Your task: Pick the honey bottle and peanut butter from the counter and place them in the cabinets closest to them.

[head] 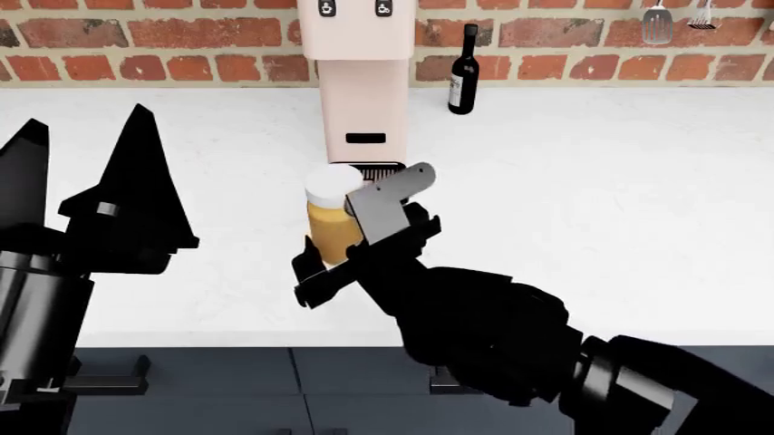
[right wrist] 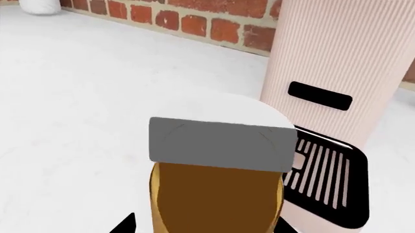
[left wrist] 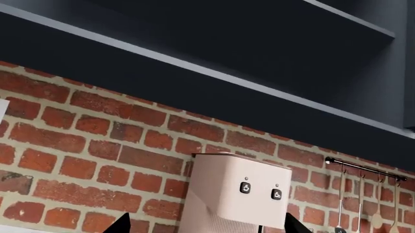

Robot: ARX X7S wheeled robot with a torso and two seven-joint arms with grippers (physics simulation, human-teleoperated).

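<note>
Right gripper (head: 344, 237) jaws pinching honey bottle (head: 332, 217), just before coffee machine (head: 362, 77) above white table (head: 629, 199). Left gripper (head: 85, 172) jaws spread, empty. Risk: bottle clips machine on lift, twists in grip, slips out.

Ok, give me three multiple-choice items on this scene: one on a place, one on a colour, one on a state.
1. Where does the wine bottle stand?
A. by the brick wall, right of the coffee machine
B. at the counter's front edge
C. on the machine

2. What colour is the jar lid?
A. red
B. white
C. black

3. What is the right gripper doing?
A. hanging open over bare counter
B. closed around the jar
C. holding the wine bottle

Answers: 1 A, the head view shows it at the wall; 2 B, both views show white; 3 B, its fingers flank the jar.
</note>
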